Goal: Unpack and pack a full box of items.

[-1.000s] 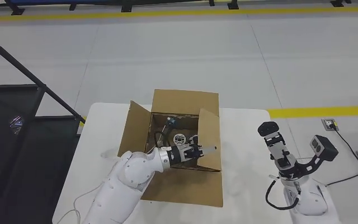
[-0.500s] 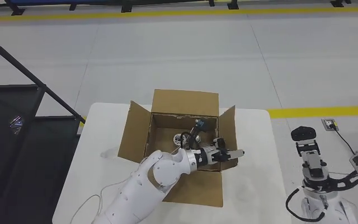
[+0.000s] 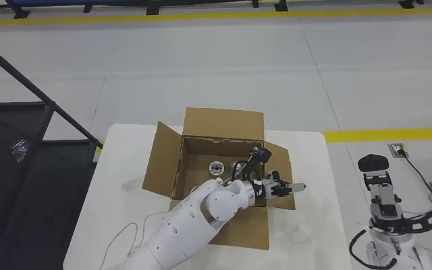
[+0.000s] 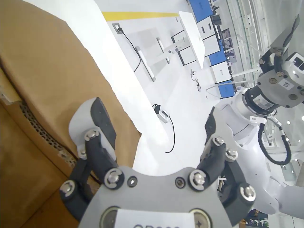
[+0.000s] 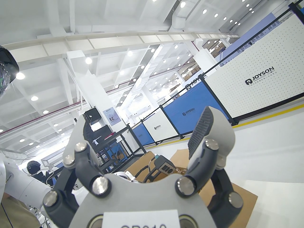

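On the white table [image 3: 115, 182], mid-surface: cardboard box [image 3: 223, 123], mouth up, four flaps splayed outward, near square from above. Stretched low across it from the near side: left arm [image 3: 202, 210], left gripper [image 4: 154, 110] out past the right flap [image 3: 278, 165], fingers wide apart, nothing held. Beyond the table's right edge: right gripper [image 5: 144, 117] pointed upward, likewise spread, empty. White sticker [image 4: 147, 220] on each gripper base, print cropped.

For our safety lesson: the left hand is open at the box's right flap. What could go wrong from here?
1. The left hand, one finger over the right flap, may bend it or drag the box.
2. The right hand is beyond the table, so nothing steadies the box.
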You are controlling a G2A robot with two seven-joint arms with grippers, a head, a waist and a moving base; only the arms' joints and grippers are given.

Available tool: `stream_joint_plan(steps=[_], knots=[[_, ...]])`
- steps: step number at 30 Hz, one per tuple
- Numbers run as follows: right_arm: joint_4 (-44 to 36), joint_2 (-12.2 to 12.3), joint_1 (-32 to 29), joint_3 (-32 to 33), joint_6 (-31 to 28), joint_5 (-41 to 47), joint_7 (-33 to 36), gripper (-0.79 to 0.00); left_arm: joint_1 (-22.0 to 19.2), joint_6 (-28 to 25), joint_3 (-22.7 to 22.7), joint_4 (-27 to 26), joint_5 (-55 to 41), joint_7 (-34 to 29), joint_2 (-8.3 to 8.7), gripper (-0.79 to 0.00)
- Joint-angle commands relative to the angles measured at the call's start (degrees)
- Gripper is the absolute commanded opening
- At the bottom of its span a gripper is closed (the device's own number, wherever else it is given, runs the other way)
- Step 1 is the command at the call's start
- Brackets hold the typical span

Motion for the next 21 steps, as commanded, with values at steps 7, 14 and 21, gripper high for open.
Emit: stream_joint_plan(steps=[7, 14, 21], knots=[[-0.1, -0.1, 1.3, 1.1, 2.9, -3.8, -2.2, 0.0, 1.3, -0.7, -2.7, -4.4, 1.3, 0.3, 0.18, 0.0], [-2.2, 0.5, 4.9, 2.2, 6.2, -10.5, 1.8, 0.0, 9.1, 1.7, -13.2, -19.4, 7.0, -1.2, 4.01, 0.0], [-5.7, 1.3, 11.2, -3.3, 12.1, -16.9, 13.8, 0.0, 22.2, 2.0, -29.2, -37.3, 9.2, -4.3, 8.05, 0.0]])
